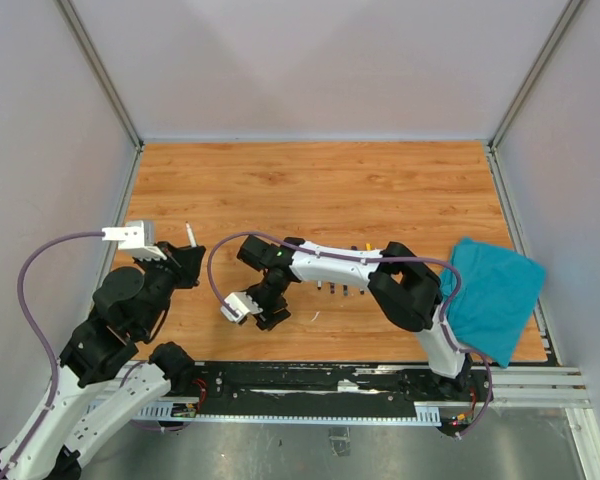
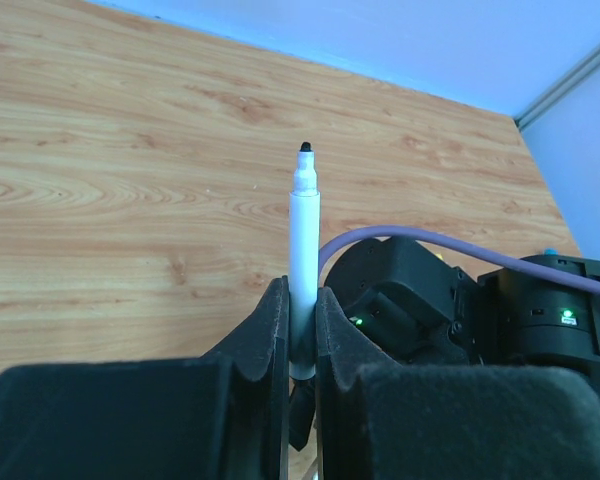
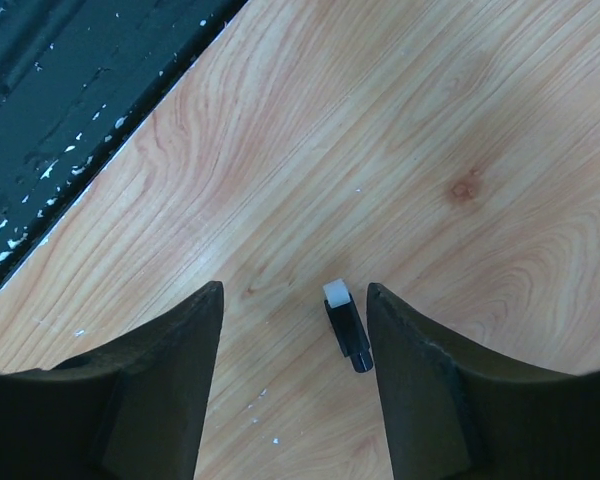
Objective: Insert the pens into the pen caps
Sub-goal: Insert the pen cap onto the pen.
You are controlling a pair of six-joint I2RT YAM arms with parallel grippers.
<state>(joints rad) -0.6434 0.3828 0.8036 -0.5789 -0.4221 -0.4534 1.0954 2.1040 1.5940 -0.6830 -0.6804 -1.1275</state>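
Observation:
My left gripper (image 2: 302,300) is shut on a white pen (image 2: 303,225) that stands upright with its black tip on top. From above, that pen (image 1: 191,235) pokes out of the left gripper (image 1: 185,262) at the table's left. My right gripper (image 3: 295,292) points down at the wood with its jaws apart. A short black pen cap (image 3: 346,328) with a white end lies flat between them, close to the right finger and not touching it. Seen from above, the right gripper (image 1: 268,312) hides that cap. Other pens (image 1: 340,289) lie in a row, partly hidden behind the right forearm.
A teal cloth (image 1: 495,295) lies at the right edge of the table. A tiny white scrap (image 1: 315,316) sits on the wood near the right gripper. The black base rail (image 3: 60,100) runs in front of the cap. Grey walls enclose the wooden table (image 1: 320,185).

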